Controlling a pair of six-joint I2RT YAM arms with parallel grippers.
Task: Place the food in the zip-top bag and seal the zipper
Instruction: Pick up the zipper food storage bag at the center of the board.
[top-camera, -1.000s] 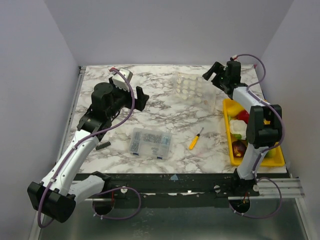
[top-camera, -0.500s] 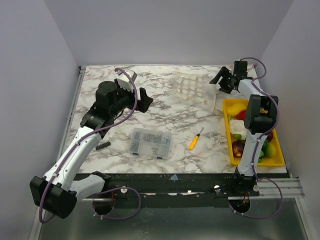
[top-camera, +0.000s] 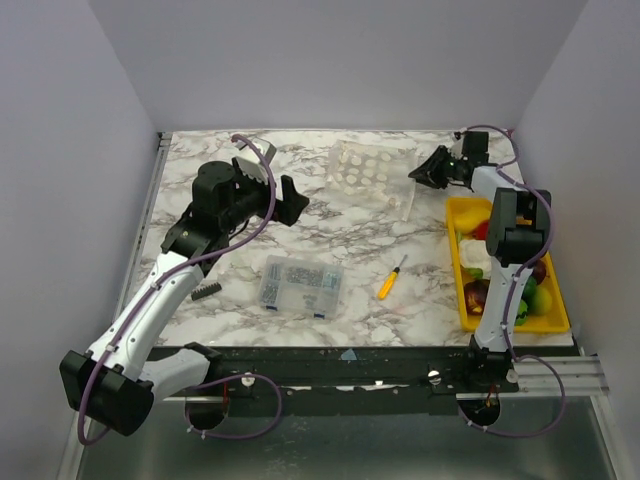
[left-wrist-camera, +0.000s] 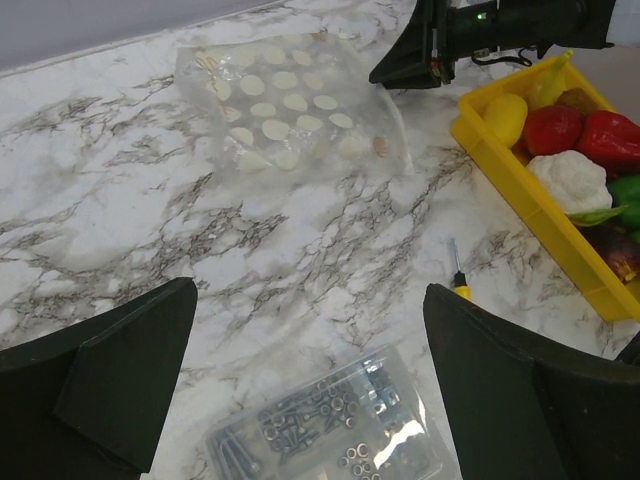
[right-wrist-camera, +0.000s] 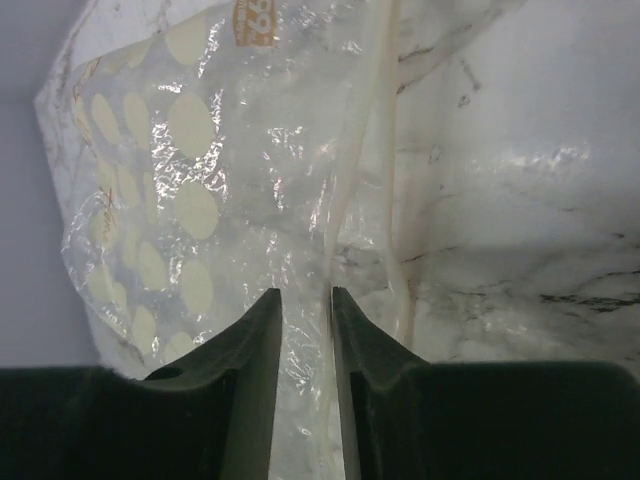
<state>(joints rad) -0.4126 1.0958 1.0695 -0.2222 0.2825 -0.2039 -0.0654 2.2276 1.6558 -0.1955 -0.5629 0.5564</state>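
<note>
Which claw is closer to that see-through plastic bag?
Right. The right gripper pinches the edge of the zip-top bag; the left gripper hangs open, apart, on its other side.

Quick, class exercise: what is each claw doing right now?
Left claw: open, holding nothing.
Right claw: closed, pinching the zip-top bag.

Zip-top bag (right-wrist-camera: 180, 230) glossy crinkly plastic; table (top-camera: 350, 235) marble-look.
</note>
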